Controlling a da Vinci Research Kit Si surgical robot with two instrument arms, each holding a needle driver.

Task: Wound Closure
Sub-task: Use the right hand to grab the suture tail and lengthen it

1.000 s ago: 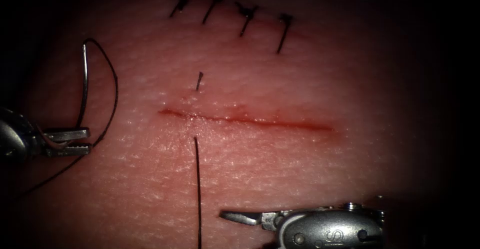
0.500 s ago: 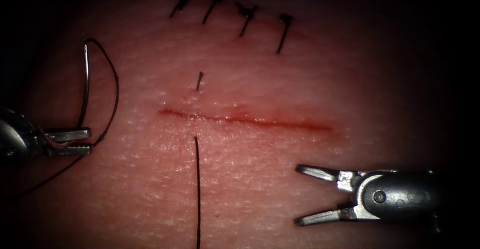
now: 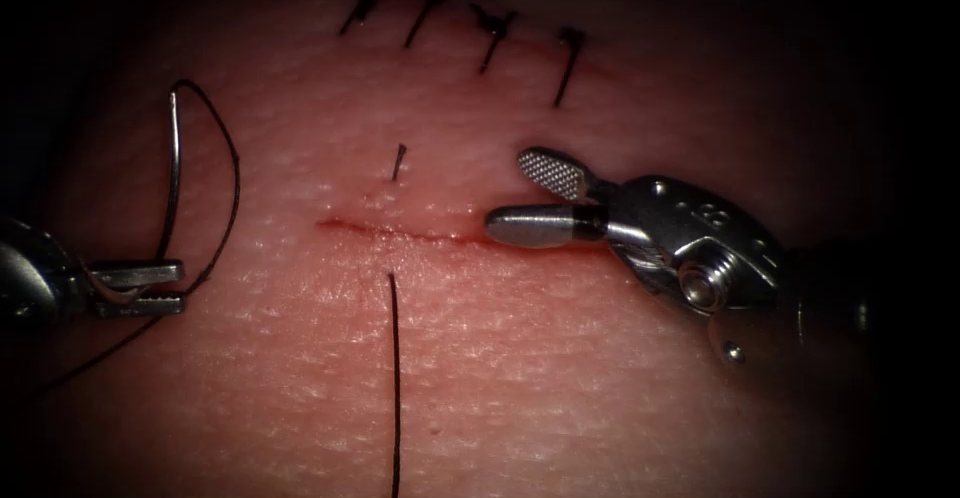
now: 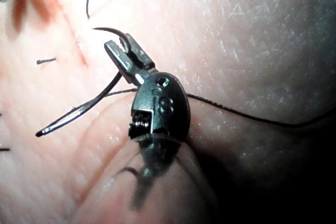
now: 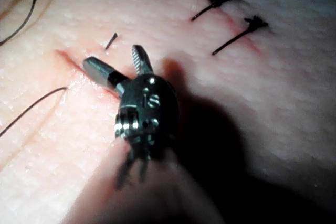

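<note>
At the far left, the left tool [image 3: 150, 288] had its jaws shut on the needle [image 3: 170, 173], gripping it well away from the tail end where the thread [image 3: 232, 188] joins. From the jaws the needle curved up and away, free of the tissue [image 3: 300, 378] and well to the left of the cut [image 3: 400, 233]; its point was in the air. The thread arched from the needle's top back down past the jaws and off to the lower left.

Between the two tools, a strand of thread [image 3: 394, 378] came out of the tissue just below the cut, and a short end [image 3: 399, 161] stood just above it, so the stitch already crossed under the cut near its left end.

On the right, the right tool [image 3: 515, 193] had swung up from the lower edge of the view to the cut within the last second. Its jaws were wide open and held nothing; one jaw lay along the cut, seemingly touching the tissue, and the other stood above it. The short end lay a little beyond its tips.

Further back, four finished stitches [image 3: 490, 33] crossed an older cut.

If the short end was the target, it would be best to close on that alone, lightly, without pinching the edge of the cut.
</note>
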